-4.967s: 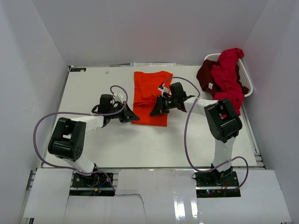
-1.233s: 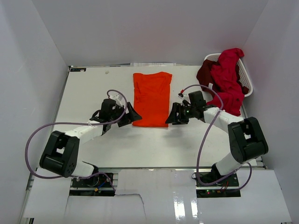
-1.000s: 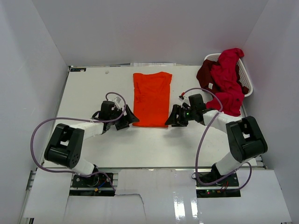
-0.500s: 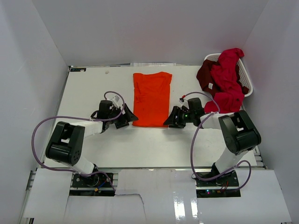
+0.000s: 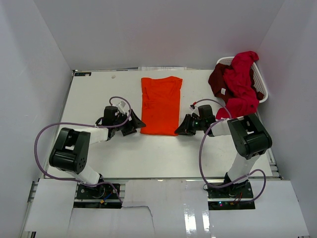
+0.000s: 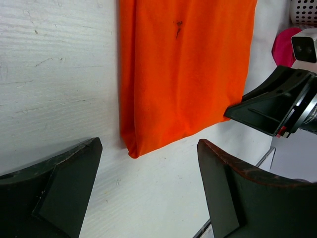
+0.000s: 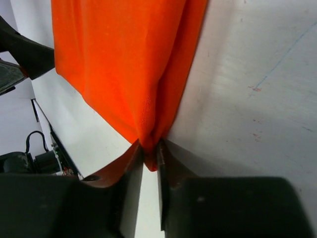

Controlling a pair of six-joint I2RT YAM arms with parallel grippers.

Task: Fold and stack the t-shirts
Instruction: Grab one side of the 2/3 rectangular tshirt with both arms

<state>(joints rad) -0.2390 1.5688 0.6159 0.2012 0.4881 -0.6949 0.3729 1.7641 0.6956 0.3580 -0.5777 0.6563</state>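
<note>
A bright orange cloth t-shirt (image 5: 160, 104), folded into a long rectangle, is lying flat on the white table (image 5: 99, 89), midway between its left and right edges and nearer the far edge. The right gripper (image 5: 179, 130) is pinching the shirt's near right corner between almost closed fingers. The left gripper (image 5: 137, 124) is gaping wide just beside the near left corner, grasping nothing. A crimson red t-shirt (image 5: 242, 74) and a dark maroon t-shirt (image 5: 217, 79) are spilling over a white plastic laundry basket (image 5: 265, 92) at the table's far right corner.
</note>
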